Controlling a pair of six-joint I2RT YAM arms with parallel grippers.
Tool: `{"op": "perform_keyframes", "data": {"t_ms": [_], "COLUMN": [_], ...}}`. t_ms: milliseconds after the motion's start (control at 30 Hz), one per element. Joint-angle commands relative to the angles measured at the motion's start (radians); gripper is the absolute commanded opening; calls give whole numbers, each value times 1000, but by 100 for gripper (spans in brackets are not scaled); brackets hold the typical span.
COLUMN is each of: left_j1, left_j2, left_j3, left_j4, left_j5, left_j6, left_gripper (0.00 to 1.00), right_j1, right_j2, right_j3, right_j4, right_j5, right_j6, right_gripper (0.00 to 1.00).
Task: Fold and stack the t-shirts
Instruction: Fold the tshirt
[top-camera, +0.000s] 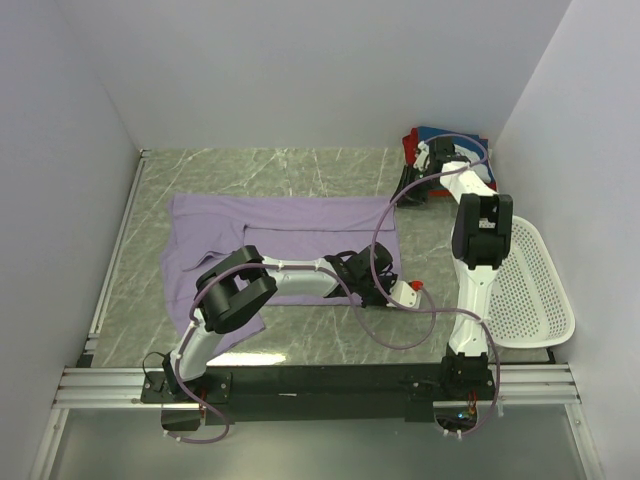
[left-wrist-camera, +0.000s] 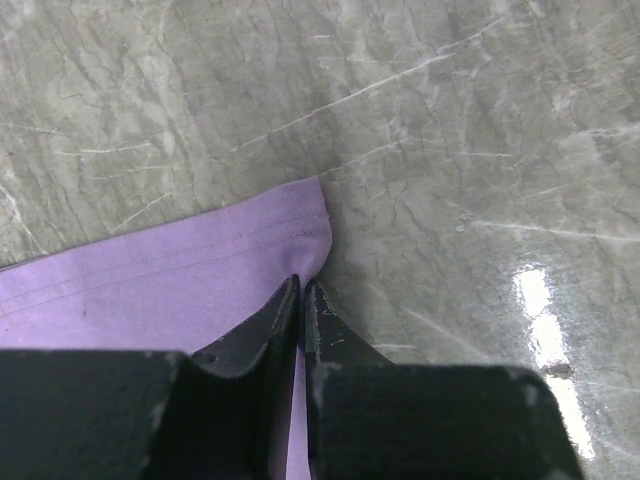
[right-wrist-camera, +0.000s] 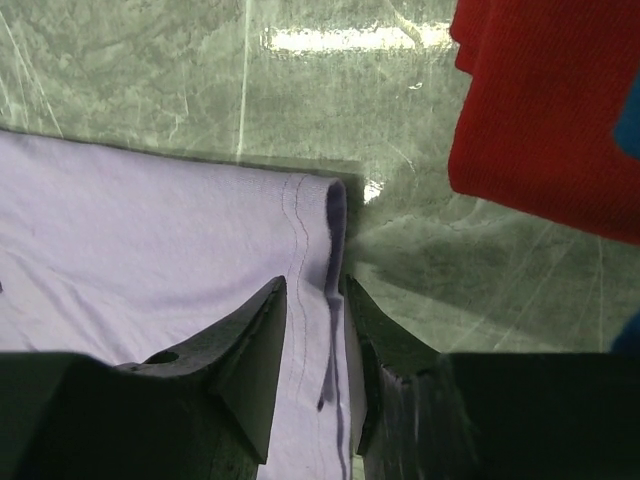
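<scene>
On the grey marbled table (top-camera: 300, 165), two robot hands are at the right-side edge of a lavender t-shirt (top-camera: 270, 235).

The shirt lies spread flat across the middle of the table. The left hand (left-wrist-camera: 301, 285) is clenched on the near hem corner, its fingers pressed together over the cloth. The right hand (right-wrist-camera: 315, 290) straddles the far hem corner, its fingers still open around the cloth. A red t-shirt (right-wrist-camera: 540, 110) lies apart in the far right corner. A white basket (top-camera: 530, 290) sits at the table's right side.
</scene>
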Motion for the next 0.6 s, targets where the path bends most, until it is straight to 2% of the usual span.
{"op": "perform_keyframes", "data": {"t_ms": [0,367,567], "left_j1": [-19,-19,-19], "left_j2": [52,52,57], "left_j3": [-18,-17,-14], "left_j4": [-78,-75,-74], "left_j5": [40,40,45], "left_j6": [-26,-30,-37], "left_gripper": [12,12,12], "right_j1": [9,15,15], "right_j2": [18,44,50], "right_j3": [27,52,66], "right_j4": [14,14,12], "right_j5": [-20,-14,-27], "right_j6": [8,10,13], "right_gripper": [37,34,19]}}
